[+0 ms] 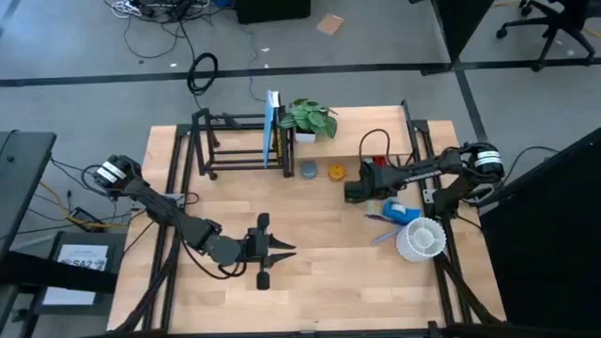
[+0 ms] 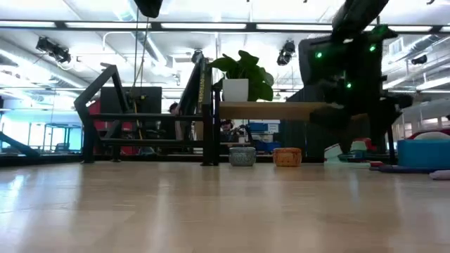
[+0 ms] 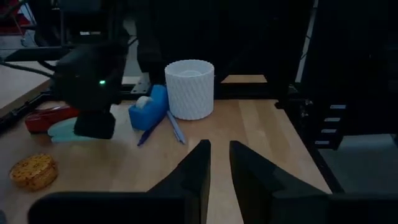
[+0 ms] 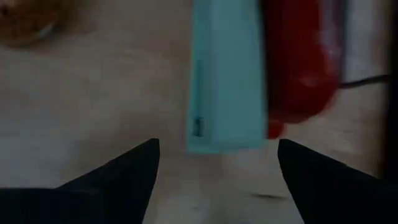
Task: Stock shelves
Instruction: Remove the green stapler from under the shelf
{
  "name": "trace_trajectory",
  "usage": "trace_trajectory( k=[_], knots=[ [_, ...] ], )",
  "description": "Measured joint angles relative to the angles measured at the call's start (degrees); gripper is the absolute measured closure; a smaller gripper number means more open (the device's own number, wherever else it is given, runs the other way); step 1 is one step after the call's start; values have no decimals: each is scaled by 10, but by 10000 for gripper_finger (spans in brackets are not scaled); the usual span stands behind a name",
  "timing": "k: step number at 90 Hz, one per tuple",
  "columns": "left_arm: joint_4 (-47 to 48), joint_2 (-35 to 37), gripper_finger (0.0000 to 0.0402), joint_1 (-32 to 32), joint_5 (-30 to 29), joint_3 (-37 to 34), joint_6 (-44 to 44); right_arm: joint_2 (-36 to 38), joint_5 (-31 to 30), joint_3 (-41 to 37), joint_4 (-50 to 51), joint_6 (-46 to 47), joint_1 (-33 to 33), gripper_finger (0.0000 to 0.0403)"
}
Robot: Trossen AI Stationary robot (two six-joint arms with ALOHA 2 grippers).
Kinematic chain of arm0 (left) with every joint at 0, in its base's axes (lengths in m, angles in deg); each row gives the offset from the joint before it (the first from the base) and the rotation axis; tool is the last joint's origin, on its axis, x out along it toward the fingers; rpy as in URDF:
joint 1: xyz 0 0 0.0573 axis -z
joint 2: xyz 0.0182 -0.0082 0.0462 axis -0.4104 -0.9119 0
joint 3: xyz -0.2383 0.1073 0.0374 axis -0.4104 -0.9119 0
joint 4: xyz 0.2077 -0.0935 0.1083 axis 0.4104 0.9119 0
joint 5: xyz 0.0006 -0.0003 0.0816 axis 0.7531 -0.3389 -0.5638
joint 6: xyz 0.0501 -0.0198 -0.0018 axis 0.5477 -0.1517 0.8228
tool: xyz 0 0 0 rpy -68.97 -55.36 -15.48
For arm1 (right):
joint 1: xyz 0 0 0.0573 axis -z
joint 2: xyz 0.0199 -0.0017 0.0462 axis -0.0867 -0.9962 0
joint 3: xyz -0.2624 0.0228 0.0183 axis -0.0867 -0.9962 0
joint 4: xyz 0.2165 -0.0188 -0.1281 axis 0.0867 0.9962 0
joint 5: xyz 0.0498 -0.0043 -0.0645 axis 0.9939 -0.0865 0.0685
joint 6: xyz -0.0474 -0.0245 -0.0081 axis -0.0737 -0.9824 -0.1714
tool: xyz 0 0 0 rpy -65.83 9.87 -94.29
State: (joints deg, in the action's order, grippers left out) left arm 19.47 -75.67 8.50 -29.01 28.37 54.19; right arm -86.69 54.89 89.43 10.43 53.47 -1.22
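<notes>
The shelves stand at the table's far side: a black rod rack (image 1: pixel 235 145) with a blue book (image 1: pixel 272 131) upright at its end, and a plank-topped stand (image 2: pixel 274 110) bearing a potted plant (image 1: pixel 310 117). My right gripper (image 4: pixel 217 162) hangs open above the near end of a flat teal object (image 4: pixel 224 81), one finger on either side and clear of it. A red stapler (image 4: pixel 305 62) lies alongside the teal object. My left gripper (image 1: pixel 289 249) waits low over the table's middle front, its fingers a narrow gap apart with nothing between them.
A grey bowl (image 1: pixel 308 170) and an orange bowl (image 1: pixel 336 171) sit in front of the stand. A blue tape dispenser (image 1: pixel 399 211), pens (image 1: pixel 380 233) and a white ribbed cup (image 1: pixel 420 239) lie at the right. Bare wood spreads across the near half.
</notes>
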Motion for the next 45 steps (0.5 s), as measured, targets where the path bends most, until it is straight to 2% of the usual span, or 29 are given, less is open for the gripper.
trace_trajectory(
  k=[13, 45],
  knots=[
    [0, 0, 360, 0, 0, 0, 0, 0, 16, -24, -60, -31, 27, 108],
    [0, 0, 360, 0, -2, 0, 0, 0, 12, -31, -64, -65, 52, 108]
  ],
)
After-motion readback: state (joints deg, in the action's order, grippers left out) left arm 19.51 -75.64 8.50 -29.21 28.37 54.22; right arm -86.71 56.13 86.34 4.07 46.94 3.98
